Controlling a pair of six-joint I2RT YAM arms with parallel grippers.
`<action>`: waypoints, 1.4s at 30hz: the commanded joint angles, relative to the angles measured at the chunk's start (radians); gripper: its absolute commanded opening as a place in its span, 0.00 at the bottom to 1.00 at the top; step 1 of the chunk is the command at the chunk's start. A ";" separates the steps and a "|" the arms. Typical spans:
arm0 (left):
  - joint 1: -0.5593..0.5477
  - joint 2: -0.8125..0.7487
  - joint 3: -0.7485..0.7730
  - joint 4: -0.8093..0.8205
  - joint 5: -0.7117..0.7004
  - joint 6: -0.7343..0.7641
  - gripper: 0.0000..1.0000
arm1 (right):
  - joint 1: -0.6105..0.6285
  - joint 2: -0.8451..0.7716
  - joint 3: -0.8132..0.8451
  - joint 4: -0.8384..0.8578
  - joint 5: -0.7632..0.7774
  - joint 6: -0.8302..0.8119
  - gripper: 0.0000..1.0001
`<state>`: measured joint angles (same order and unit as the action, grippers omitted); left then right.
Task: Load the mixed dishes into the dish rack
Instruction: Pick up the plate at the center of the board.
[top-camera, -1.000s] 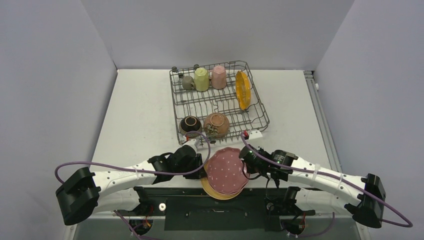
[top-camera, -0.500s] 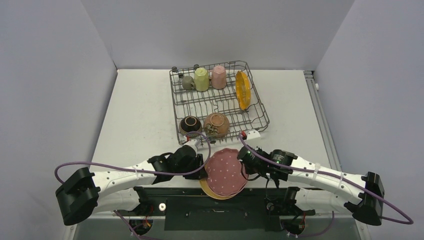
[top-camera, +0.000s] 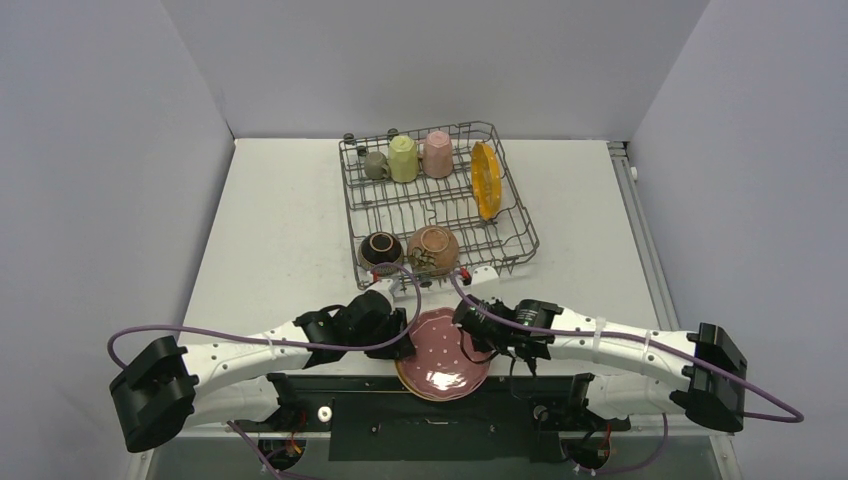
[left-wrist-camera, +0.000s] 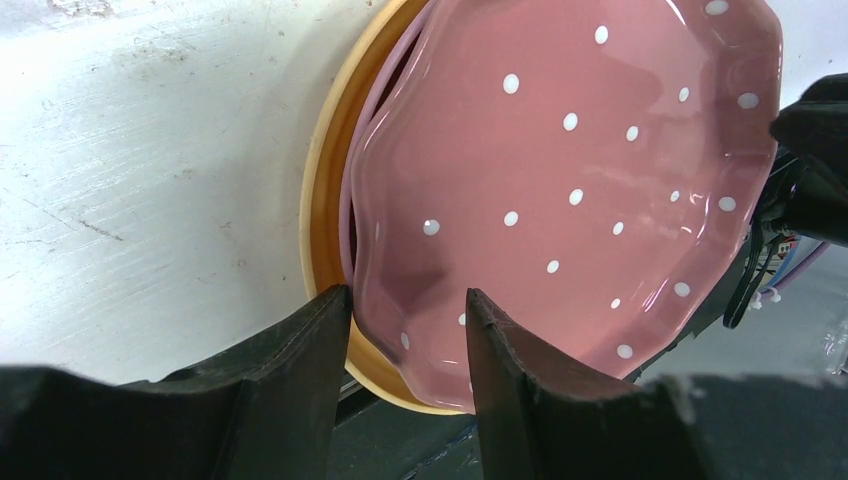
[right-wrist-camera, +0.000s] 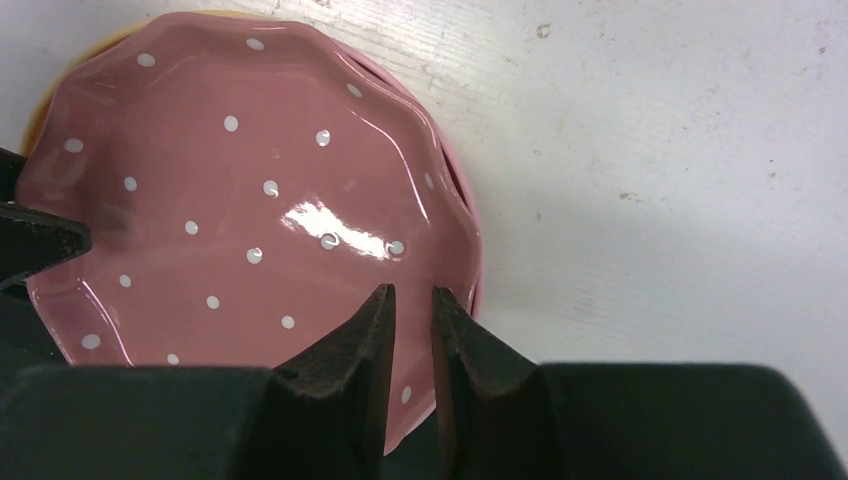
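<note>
at the near edge of the table (top-camera: 280, 220), between the two arm bases, the pink white-dotted scalloped plate (top-camera: 445, 345) lies flat and face up on top of a stack. beneath it a thin lilac rim (left-wrist-camera: 346, 215) shows, and beneath that a yellow-orange plate (left-wrist-camera: 318, 200)

left gripper (left-wrist-camera: 405, 300): located at the left edge of the dotted plate. its fingers (left-wrist-camera: 310, 370) stand apart, the plate rim and part of the yellow-orange plate show in the gap, and neither pad is seen pressing on the plate

right gripper (right-wrist-camera: 412, 295): located at the right edge of the same plate. its fingers (right-wrist-camera: 350, 350) are separated by a narrow slot only, with the plate rim in that slot. whether the pads press on the rim cannot be told

the dish rack (top-camera: 430, 205) stands on the table just beyond the stack

rack contents:
- far row, left to right: small grey-olive cup (top-camera: 375, 165), pale yellow mug (top-camera: 403, 158), pink mug (top-camera: 437, 154)
- right side: orange plate (top-camera: 486, 180), standing on edge
- near row: left black bowl (top-camera: 381, 248) and right brown bowl (top-camera: 433, 250), side by side
</note>
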<state>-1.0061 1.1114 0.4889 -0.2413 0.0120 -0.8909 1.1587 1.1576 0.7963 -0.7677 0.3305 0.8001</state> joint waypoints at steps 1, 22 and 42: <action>0.000 -0.020 0.022 -0.015 -0.003 0.021 0.43 | 0.009 0.027 0.021 0.049 0.005 0.007 0.13; 0.002 0.046 0.011 0.032 0.005 0.032 0.09 | 0.005 -0.040 -0.081 0.042 0.070 0.081 0.27; 0.003 -0.190 0.141 -0.280 -0.132 0.069 0.00 | 0.008 -0.096 -0.064 0.067 0.056 0.103 0.29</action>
<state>-0.9997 0.9791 0.5514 -0.4328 -0.0883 -0.8532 1.1603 1.0767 0.7025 -0.7483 0.3878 0.8955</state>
